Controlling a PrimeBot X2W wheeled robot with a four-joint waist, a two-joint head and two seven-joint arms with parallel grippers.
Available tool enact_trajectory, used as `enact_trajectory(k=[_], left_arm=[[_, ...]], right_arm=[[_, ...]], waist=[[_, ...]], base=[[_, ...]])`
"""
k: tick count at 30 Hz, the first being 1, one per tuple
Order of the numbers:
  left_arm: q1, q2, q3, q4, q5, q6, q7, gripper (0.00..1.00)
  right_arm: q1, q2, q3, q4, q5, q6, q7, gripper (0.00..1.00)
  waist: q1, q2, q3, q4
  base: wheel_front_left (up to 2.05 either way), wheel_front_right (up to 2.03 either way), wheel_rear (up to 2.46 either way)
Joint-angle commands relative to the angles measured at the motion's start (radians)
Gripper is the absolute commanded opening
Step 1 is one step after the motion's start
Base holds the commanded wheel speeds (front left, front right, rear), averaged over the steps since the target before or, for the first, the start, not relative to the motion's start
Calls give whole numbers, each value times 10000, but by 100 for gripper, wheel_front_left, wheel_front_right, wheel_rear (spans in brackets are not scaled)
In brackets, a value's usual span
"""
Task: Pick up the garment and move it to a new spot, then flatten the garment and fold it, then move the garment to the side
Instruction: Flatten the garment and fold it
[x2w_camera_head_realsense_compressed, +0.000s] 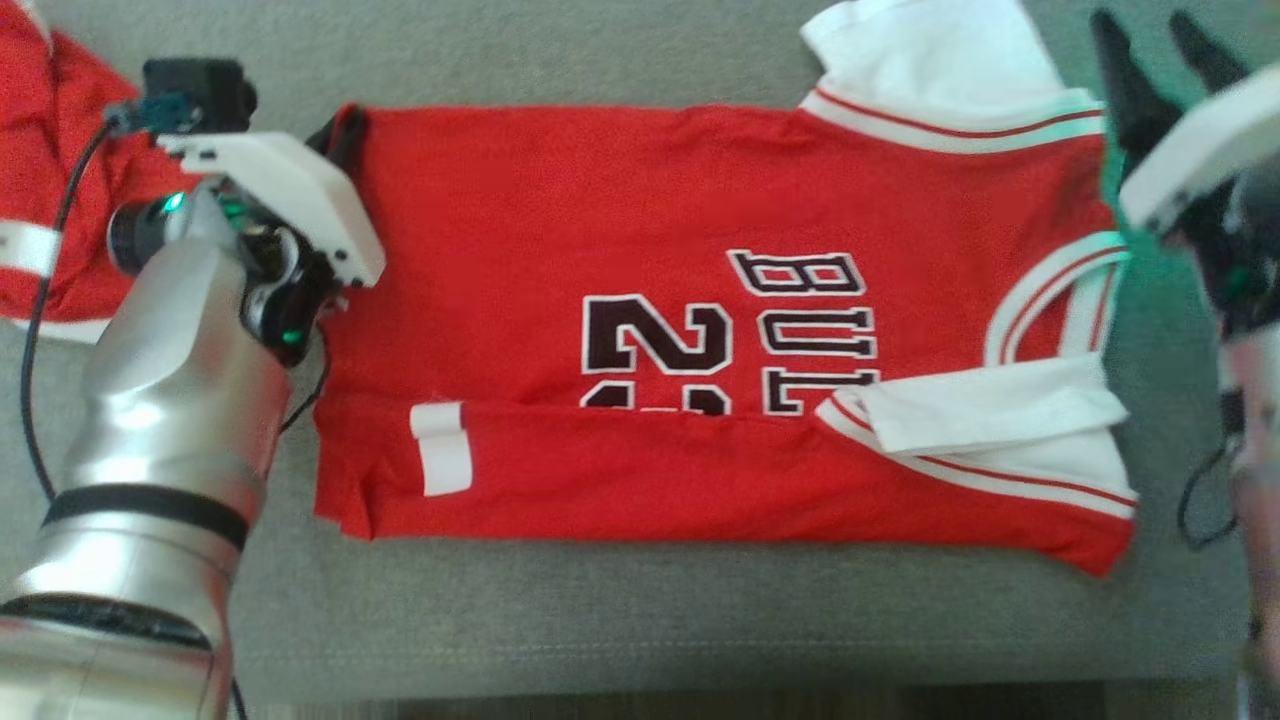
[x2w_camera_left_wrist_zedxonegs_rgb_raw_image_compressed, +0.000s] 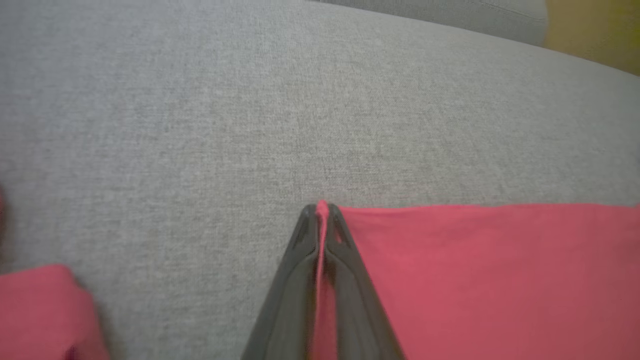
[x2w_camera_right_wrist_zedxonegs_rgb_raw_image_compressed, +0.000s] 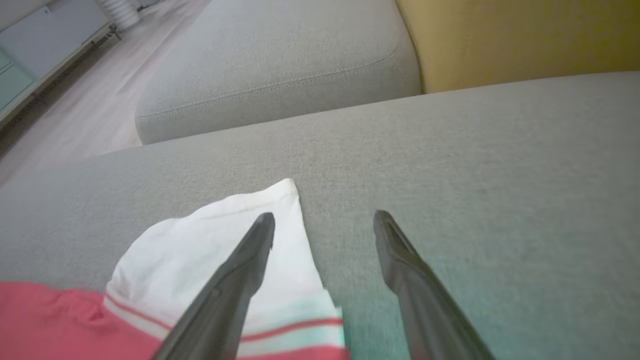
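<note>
One jersey (x2w_camera_head_realsense_compressed: 650, 250): red with white sleeves and dark lettering, lying spread across the grey sofa (x2w_camera_head_realsense_compressed: 600, 620), hem toward the robot's left and collar toward its right.
Fold state: the near long edge is turned in over the body, covering the lower part of the number; a white tag (x2w_camera_head_realsense_compressed: 440, 450) shows on that flap. The far half lies single and mostly smooth. By this layout, the folding looks part done.
Handling: likely light, thin and limp. It should drape and sag from any held point, slide easily on the upholstery, and let a finished fold slip open if dragged.
Where to hold: corners and banded edges. A pinch at the far hem corner and another at the far sleeve (x2w_camera_head_realsense_compressed: 930, 60) would let both ends lift together and keep the edge straight.
Left gripper (x2w_camera_left_wrist_zedxonegs_rgb_raw_image_compressed: 321, 210): clamped on the far hem corner, with a thin ridge of red cloth pinched between the fingers.
Right gripper (x2w_camera_right_wrist_zedxonegs_rgb_raw_image_compressed: 325, 216): jaws spread wide and holding nothing; one finger is above the white sleeve's tip, the other above bare sofa. Contact cannot be judged.
Red cloth (x2w_camera_head_realsense_compressed: 40, 150): another red-and-white piece lying on the sofa past the left gripper, apart from the jersey.
</note>
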Motion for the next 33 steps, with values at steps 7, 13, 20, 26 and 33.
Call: enact_trajectory(k=[7,13,20,26,33], left_arm=[[-749,-69,-182,-283,-64,-58,-240,0],[-877,-127,-442,-260,-258,-67,-338,0],[-941,-40,-730,-341,-652,-69,-347,0],[-893,209,-770,-342,-876,-70,-725,0],[-769,553,-700,-517,-1058,-70,-1110,0]], right_arm=[[-2381,-373,886,2300,-10,-7,115,100],[-3382,-463,1665,3680,-16,-7,-116,100],[-3931,-590,2557,4489,423,-7,6,0],[-3846,-869,2983,4190,1031,-7,-752,0],[-3205,-1367,3209,2979,1747,-7,-1810,0]], waist=[[-1,0,714,791],[-1,0,932,976],[-1,0,1065,1025],[-1,0,836,874],[-1,0,274,642]], base=[[0,0,0],[0,0,0],[0,0,0],[0,0,0],[0,0,0]])
